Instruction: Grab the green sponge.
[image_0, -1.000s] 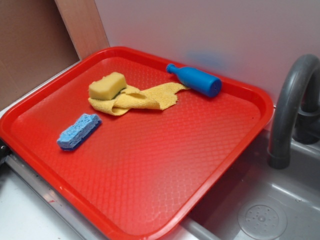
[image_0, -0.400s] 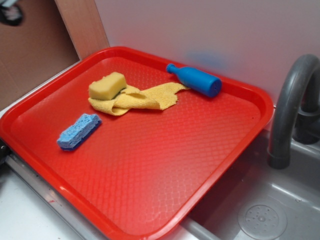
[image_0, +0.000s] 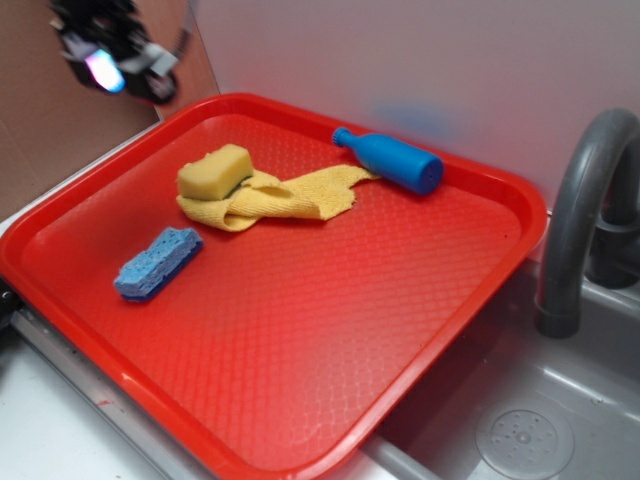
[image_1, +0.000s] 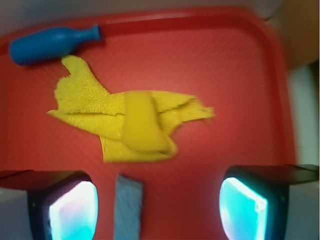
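Note:
The green sponge is a small yellow foam block on the far left part of the red tray, resting on one end of a yellow cloth. In the wrist view the green sponge lies across the middle of the cloth. My gripper hangs high at the upper left, blurred, beyond the tray's far left corner and well apart from the sponge. From the wrist camera the gripper is open, with nothing between its lit fingers.
A blue wavy-edged sponge lies near the tray's left rim; the same blue sponge shows between my fingers from above. A blue bottle lies at the tray's far edge. A grey sink with a tap is to the right.
The gripper has come into the exterior view at the upper left, moving down and to the right. The things on the tray have not moved.

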